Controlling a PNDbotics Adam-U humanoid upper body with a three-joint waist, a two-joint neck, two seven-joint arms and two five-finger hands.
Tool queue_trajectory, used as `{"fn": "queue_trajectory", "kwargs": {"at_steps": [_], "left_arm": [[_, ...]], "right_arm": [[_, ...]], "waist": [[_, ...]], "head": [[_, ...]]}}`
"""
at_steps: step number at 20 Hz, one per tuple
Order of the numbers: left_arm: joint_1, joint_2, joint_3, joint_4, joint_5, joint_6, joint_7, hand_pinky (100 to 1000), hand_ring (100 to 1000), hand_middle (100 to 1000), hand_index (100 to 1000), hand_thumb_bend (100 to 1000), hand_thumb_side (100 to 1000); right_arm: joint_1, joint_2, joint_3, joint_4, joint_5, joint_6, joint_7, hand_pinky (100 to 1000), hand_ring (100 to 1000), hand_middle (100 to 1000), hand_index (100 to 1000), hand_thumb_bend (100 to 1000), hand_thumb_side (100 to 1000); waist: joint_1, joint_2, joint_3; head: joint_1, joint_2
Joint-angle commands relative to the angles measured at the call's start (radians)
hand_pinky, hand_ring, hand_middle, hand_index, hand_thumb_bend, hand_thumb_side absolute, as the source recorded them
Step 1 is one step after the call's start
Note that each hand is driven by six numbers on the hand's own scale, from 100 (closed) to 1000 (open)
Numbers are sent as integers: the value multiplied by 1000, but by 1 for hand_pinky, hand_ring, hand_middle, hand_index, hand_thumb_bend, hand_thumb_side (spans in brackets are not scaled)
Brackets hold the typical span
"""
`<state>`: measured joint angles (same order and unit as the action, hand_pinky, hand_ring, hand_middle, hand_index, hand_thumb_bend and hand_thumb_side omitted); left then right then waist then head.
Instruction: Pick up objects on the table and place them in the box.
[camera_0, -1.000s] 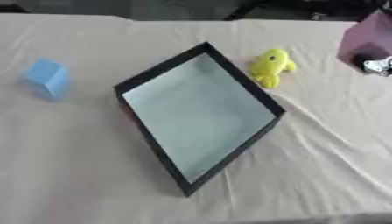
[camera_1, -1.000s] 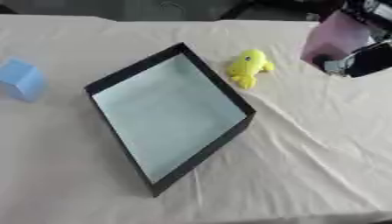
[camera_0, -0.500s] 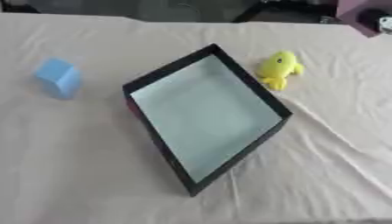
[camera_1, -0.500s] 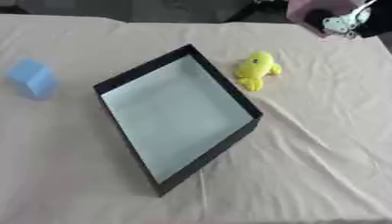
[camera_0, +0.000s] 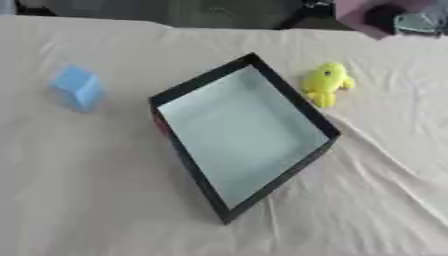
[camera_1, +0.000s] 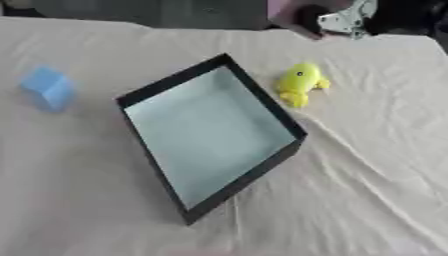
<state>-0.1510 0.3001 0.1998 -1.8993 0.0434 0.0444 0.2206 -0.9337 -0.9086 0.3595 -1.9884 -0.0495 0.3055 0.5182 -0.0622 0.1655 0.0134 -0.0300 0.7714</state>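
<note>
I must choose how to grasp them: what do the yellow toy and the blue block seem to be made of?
The yellow toy looks like soft plush: rounded body, matte surface. The blue block is probably foam or matte plastic: flat faces, no shine; the pictures cannot settle which.

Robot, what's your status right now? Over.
Right robot hand up at far edge, fingers unclear; left unseen. Box empty. Yellow toy and blue block on cloth beside it. Nothing blocking.

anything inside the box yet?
No. The box shows only its bare pale floor. The yellow toy and blue block lie outside on the cloth. Its black walls hide almost nothing inside.
</note>
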Motion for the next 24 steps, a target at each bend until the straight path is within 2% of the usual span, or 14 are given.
{"fn": "queue_trajectory", "kwargs": {"at_steps": [1, 2, 7, 10, 13, 18, 24], "left_arm": [[-10, 22, 0, -14, 2, -1, -2, 825, 747, 785, 777, 100, 797], [-10, 22, 0, -15, 2, -2, -1, 825, 747, 785, 777, 100, 804], [-11, 19, 4, -21, 3, -5, 9, 825, 748, 786, 777, 100, 795], [-11, 15, 10, -24, 4, -6, 18, 825, 748, 786, 777, 100, 795], [-10, 12, 12, -26, 4, -6, 22, 825, 747, 781, 776, 100, 796], [-14, 4, 8, -26, 5, -4, 19, 825, 747, 780, 776, 100, 798], [-14, -2, 11, -25, 5, -3, 20, 825, 746, 779, 775, 100, 800]], "right_arm": [[-64, 49, 35, -12, 23, 20, 42, 775, 629, 537, 747, 247, 153], [-88, 73, 52, -9, 33, 32, 57, 775, 631, 539, 748, 272, 148], [-207, 192, 147, 72, 85, 84, 130, 774, 633, 541, 748, 256, 161], [-284, 272, 188, 151, 115, 101, 167, 774, 633, 542, 748, 256, 162], [-323, 354, 230, 234, 156, 95, 191, 775, 640, 549, 752, 286, 179], [-303, 445, 279, 377, 242, 58, 196, 775, 644, 554, 755, 304, 184], [-240, 489, 286, 523, 343, -29, 175, 773, 644, 554, 753, 313, 186]], "waist": [[6, -18, 4], [7, -18, 4], [12, -15, 11], [15, -10, 12], [15, -8, 13], [16, -1, 21], [19, 9, 27]], "head": [[-9, -1], [-9, -1], [-9, -1], [-7, -1], [-6, -1], [-10, -1], [-7, -1]]}}
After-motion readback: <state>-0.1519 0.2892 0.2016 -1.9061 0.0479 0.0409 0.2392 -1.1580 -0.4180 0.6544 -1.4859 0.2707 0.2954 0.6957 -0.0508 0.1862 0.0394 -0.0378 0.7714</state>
